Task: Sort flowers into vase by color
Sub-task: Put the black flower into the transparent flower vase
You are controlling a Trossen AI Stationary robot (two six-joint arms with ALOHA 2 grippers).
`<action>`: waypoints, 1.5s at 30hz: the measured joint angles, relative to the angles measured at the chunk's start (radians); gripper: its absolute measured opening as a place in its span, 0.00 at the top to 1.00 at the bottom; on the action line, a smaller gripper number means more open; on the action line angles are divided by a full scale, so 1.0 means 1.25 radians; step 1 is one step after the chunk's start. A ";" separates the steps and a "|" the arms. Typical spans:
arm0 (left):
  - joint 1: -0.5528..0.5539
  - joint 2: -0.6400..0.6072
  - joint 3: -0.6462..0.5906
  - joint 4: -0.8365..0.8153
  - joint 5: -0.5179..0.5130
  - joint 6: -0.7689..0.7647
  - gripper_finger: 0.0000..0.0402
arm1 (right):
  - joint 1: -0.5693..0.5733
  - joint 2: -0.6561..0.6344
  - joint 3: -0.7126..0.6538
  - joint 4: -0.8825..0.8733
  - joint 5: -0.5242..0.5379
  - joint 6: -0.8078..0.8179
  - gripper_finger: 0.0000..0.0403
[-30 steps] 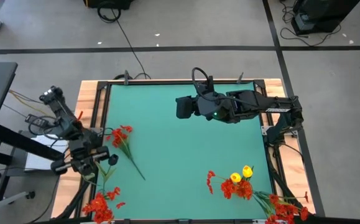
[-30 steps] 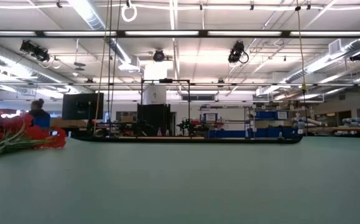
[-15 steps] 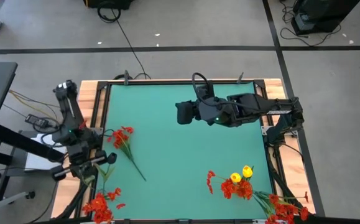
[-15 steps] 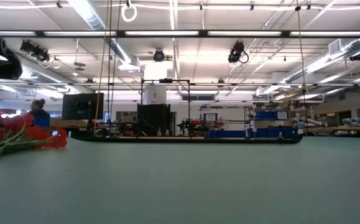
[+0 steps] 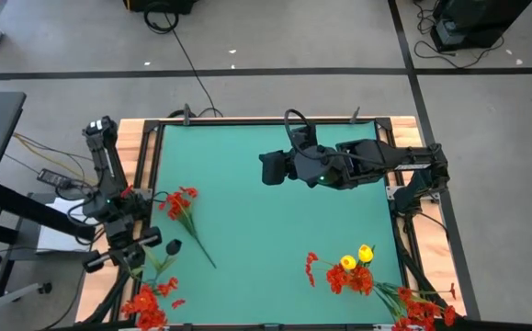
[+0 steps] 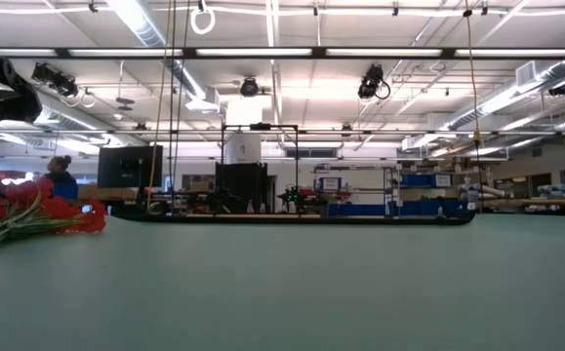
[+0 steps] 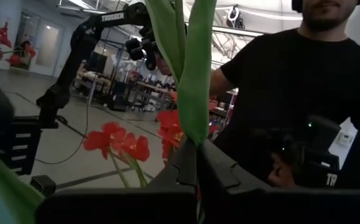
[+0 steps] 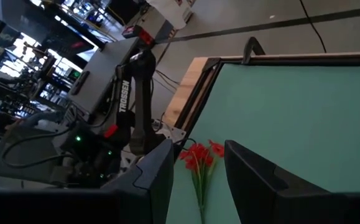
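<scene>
Left gripper (image 5: 166, 248), at about 8 o'clock on the tabletop (image 5: 275, 211), is pinching a green stalk (image 7: 192, 74); in the left wrist view the stalk is rising from between its pressed-together fingers (image 7: 220, 171). Which bloom tops that stalk cannot be told. A red flower stem (image 5: 185, 213) is lying just beside it toward 12 o'clock, and a red cluster (image 5: 149, 302) is sitting at its 6 o'clock near the tabletop's edge. Right gripper (image 5: 267, 167) is hovering near the centre toward 12 o'clock, fingers spread and holding nothing. A mixed bunch with yellow heads (image 5: 356, 256) and red blooms (image 5: 346, 279) is resting at 5 o'clock. No vase is showing in any view. Judged step: setting down one stem for sorting. To do it well, the fingers should be opening to release the stalk so leaves are not snagging the neighbouring stem. A person (image 7: 304, 93) is standing beyond the tabletop.
</scene>
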 joint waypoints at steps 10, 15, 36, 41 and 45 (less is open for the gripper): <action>0.000 0.000 0.000 -0.021 0.022 -0.004 0.87 | 0.000 0.000 0.000 0.001 -0.015 0.007 0.62; 0.000 0.000 0.000 -0.033 0.023 -0.006 0.73 | 0.000 0.000 0.000 0.002 -0.018 0.017 0.62; 0.000 -0.001 0.234 -0.505 0.053 -0.145 0.47 | 0.000 0.001 -0.080 0.049 -0.058 0.029 0.62; 0.000 -0.001 0.313 -0.667 0.051 -0.193 0.47 | 0.000 0.002 -0.126 0.100 -0.077 0.029 0.62; 0.000 0.004 0.368 -0.771 0.051 -0.247 0.47 | 0.000 0.000 -0.144 0.115 -0.112 0.025 0.62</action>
